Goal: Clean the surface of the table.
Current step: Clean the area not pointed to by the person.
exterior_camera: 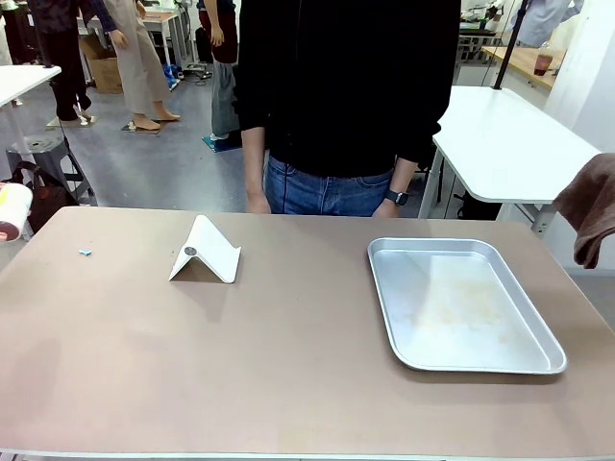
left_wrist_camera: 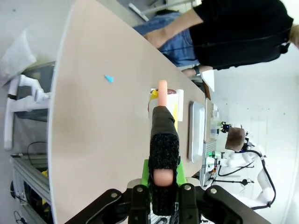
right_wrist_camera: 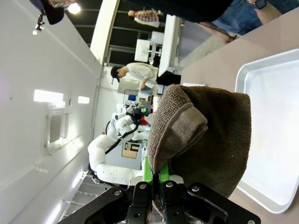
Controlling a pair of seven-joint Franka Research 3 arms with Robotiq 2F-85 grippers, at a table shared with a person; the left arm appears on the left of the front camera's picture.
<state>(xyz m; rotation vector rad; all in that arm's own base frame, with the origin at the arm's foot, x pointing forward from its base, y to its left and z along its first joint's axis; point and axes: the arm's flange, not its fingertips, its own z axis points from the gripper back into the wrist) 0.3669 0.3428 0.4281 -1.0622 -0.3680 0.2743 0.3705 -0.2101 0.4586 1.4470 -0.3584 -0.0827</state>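
Left gripper [left_wrist_camera: 163, 172]: clamped on the black rough-textured head of a spray bottle [left_wrist_camera: 163, 140]. A pink nozzle and a white-and-yellow body show beyond the head. Probably a surface cleaner.
Right gripper [right_wrist_camera: 154, 179]: clenched on a brown towel [right_wrist_camera: 205, 135], which is bunched and drapes over the fingers.
Tool positions: in the front view the spray bottle is at the left end of the table and the towel hangs at the right end. Neither appears to touch the top.
Table [exterior_camera: 288, 365]: tan top spanning the front view, between the robot and a person standing at the far edge.
Debris: one small blue scrap [exterior_camera: 86, 253] lies near the far left corner. No other dirt can be made out.
Obstacles: a white folded stand [exterior_camera: 205, 252] is left of centre. A silver metal tray [exterior_camera: 461, 307] is on the right, with faint smears on its floor.
Step in hand (judgement): wiping has not started and both tools are poised for a first pass.
Procedure, left: aim the nozzle at the top beside the scrap and spray it. Stop short of the stand.
Procedure, right: lower the towel until the cloth, not the fingers, bears on the top. Sweep the open strip in front of the tray in overlapping strokes.
Caution: do not nudge the tray or the stand. Keep strokes away from the far edge, where the person's hands hang.
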